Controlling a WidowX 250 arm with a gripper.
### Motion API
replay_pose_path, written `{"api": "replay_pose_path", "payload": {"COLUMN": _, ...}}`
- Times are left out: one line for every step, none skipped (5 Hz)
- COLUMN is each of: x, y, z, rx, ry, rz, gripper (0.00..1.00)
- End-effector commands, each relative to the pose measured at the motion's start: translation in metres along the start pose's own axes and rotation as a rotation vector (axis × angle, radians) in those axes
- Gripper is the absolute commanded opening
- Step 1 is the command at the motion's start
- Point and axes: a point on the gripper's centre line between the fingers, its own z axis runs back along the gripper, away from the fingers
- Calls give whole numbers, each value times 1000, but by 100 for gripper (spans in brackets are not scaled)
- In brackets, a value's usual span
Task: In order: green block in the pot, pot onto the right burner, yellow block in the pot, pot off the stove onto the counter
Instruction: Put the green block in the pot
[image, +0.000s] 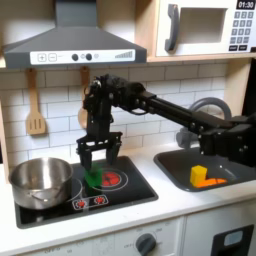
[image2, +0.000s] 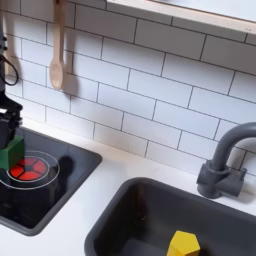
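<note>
First exterior view, gripper: the gripper is hanging fingers-down over the stove, its two fingers spread apart with a gap showing between them.
Green block: the green block is sitting on the burner just below the gripper, its top near the fingertips; whether the fingers are touching it cannot be told. In the second exterior view the green block is showing at the frame's left edge, resting beside the red ring, with a dark part of the arm directly above it.
Pot: the pot is standing upright to the gripper's side, toward the first exterior view's left, on the other burner.
Sink: the sink is lying well away from the gripper, toward the first exterior view's right, with the arm reaching across above it.
Yellow block: the yellow block is lying inside the sink, beside a flatter orange piece; in the second exterior view the yellow block is resting on the basin floor.
Bench: the bench is surrounding the stove and sink.
</note>
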Motion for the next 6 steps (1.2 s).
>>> {"api": "replay_pose_path", "payload": {"x": 9, "y": -7, "z": -2, "rx": 4, "ry": 6, "rz": -2, "gripper": 100}}
{"api": "replay_pose_path", "payload": {"x": 13, "y": -8, "z": -5, "rx": -1, "ry": 9, "rz": 1, "gripper": 100}}
{"api": "replay_pose_path", "payload": {"x": 16, "y": -6, "z": -12, "rx": 3, "ry": 25, "rz": 13, "gripper": 100}}
{"api": "replay_pose_path", "payload": {"x": 17, "y": -5, "z": -17, "rx": -2, "ry": 42, "rz": 19, "gripper": 100}}
{"api": "replay_pose_path", "payload": {"x": 20, "y": -7, "z": -22, "rx": -7, "ry": 55, "rz": 17, "gripper": 100}}
{"api": "replay_pose_path", "payload": {"x": 22, "y": -10, "z": -30, "rx": -9, "ry": 76, "rz": 5, "gripper": 100}}
